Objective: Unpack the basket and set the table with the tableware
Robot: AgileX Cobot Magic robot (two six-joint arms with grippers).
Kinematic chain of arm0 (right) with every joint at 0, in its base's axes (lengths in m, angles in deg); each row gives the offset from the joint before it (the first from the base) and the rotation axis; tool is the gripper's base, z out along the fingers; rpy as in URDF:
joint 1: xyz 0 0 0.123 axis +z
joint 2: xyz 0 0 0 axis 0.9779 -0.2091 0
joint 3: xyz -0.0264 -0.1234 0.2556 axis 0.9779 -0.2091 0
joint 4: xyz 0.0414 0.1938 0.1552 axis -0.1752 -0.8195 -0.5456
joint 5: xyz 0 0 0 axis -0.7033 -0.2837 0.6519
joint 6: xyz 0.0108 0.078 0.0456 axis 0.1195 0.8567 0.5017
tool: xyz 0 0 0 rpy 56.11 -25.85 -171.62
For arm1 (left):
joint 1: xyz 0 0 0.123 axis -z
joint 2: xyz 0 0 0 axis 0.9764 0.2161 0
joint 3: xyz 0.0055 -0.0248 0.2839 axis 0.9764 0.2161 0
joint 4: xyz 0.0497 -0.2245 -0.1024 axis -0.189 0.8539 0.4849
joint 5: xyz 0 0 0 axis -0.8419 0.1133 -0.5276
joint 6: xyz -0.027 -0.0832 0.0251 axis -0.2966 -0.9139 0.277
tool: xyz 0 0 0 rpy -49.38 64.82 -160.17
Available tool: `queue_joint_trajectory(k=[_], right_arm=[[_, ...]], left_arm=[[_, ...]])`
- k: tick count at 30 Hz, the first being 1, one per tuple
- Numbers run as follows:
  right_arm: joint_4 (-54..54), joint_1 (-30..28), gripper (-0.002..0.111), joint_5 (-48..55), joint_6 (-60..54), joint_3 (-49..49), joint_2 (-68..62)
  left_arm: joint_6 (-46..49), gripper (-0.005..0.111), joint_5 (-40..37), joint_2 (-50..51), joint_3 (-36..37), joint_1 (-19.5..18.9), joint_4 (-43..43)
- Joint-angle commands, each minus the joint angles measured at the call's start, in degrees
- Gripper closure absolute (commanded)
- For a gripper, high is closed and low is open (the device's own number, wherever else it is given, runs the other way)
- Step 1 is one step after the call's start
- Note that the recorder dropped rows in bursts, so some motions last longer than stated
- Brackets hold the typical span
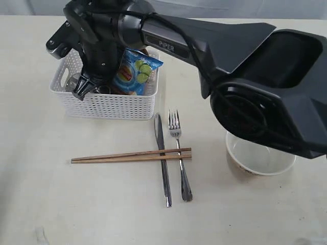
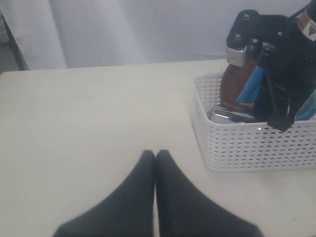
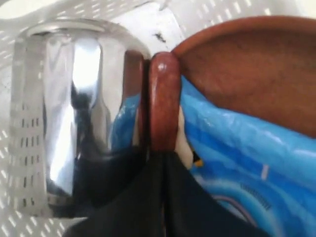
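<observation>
**Right claw shut, empty, just above the spoon inside the basket**

Our right claw (image 3: 163, 157) has its fingers shut together, empty, just above the handle end of one wooden spoon (image 3: 163, 98), low in the white basket (image 1: 107, 104) at the far left of the bench (image 1: 46, 199). We judge the spoon light, stiff and smooth, so it could swivel in a narrow pinch. A grip on the handle seems best, with a straight lift. Pressed beside it are one steel cup (image 3: 74, 108), hard and slippery, one chip bag (image 3: 247, 163), soft and crinkly, and one wooden plate (image 3: 256, 64) touching the bag. Out on the bench lie one knife (image 1: 164, 168), one fork (image 1: 180, 158), two chopsticks (image 1: 112, 157) across them and one bowl (image 1: 260, 162), probably breakable. Our left claw (image 2: 155, 159) hangs over bare bench, fingers together, empty.
</observation>
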Motion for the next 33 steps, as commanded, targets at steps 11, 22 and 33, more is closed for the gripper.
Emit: queue_joint_trajectory(k=[11,22,33], right_arm=[[-5.60,0.17,0.108,-0.87,-1.62,0.06,4.13],[-20.04,-4.00,0.065,-6.02,-3.74,0.38,3.72],[-22.86,-5.30,0.065,-7.48,-5.05,0.38,-0.20]], left_arm=[[0.06,0.107,0.59,-0.18,0.11,0.40,0.13],[0.06,0.107,0.59,-0.18,0.11,0.40,0.13],[0.06,0.107,0.59,-0.18,0.11,0.40,0.13]])
